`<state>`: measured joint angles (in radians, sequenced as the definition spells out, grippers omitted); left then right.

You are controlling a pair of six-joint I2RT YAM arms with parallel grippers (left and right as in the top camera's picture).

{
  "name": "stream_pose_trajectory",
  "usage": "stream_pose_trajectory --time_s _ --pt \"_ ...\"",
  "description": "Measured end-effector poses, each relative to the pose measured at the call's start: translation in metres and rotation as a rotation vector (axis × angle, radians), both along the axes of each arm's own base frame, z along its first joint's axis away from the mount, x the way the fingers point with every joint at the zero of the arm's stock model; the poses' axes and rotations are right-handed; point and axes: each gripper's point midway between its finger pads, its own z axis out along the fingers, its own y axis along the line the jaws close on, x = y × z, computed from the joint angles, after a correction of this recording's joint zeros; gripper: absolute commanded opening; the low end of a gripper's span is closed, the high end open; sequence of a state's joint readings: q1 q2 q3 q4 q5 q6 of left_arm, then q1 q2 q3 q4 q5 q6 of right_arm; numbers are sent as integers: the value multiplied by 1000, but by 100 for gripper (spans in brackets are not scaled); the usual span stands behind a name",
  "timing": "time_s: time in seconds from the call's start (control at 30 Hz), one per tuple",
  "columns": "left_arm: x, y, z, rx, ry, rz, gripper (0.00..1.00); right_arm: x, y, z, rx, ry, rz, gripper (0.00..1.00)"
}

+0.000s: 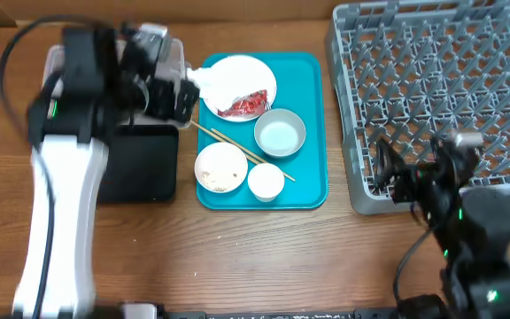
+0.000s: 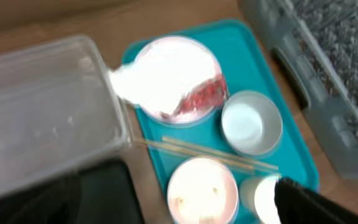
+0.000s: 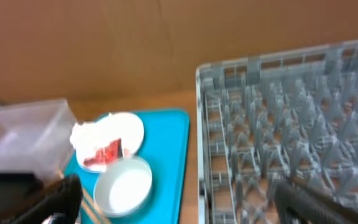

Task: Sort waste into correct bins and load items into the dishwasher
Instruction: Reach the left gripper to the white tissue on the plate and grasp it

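A crumpled white napkin (image 1: 204, 78) lies on the left edge of the large white plate (image 1: 242, 80), beside a red wrapper (image 1: 244, 105). The plate is on the teal tray (image 1: 312, 190), along with an empty bowl (image 1: 280, 133), a bowl with rice bits (image 1: 220, 167), a small cup (image 1: 266, 181) and two chopsticks (image 1: 242, 151). My left gripper (image 1: 181, 94) hovers just left of the napkin, open and empty. The clear tub (image 2: 36, 106) and black tray (image 1: 140, 164) sit under the left arm. My right gripper (image 1: 395, 177) is open and empty at the front left corner of the grey dish rack (image 1: 441, 80).
A brown cardboard wall (image 3: 166, 43) stands behind the table. The rack takes up the right side, and bare wooden table (image 1: 255, 257) lies in front of the teal tray.
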<state>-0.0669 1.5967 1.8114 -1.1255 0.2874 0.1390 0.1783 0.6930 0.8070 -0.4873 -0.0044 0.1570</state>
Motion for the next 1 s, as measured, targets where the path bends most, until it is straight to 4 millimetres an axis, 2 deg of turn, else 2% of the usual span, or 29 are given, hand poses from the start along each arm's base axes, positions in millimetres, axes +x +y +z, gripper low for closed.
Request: stream_pose_trajectory --time_s 0.1,0.27,0.43,0.57,0.7,0.8,1.0 --pt "33 -15 -10 45 79 -62 100 19 8 2 -12 115 22 100" --pt "71 -36 -47 96 110 -145 100 41 15 -17 -28 264 40 100" --pt "89 -56 -77 54 137 -184 100 46 17 -56 -47 406 44 100" --pt "104 -72 -94 30 128 -216 100 44 18 -72 -55 472 48 100" --pt "114 -86 -109 18 122 -241 100 41 18 -75 -56 492 52 100" --pt "123 -87 -123 56 117 -230 100 39 18 -76 -55 498 54 100" --pt "141 -89 -176 185 150 -193 100 39 19 -76 -53 499 57 100"
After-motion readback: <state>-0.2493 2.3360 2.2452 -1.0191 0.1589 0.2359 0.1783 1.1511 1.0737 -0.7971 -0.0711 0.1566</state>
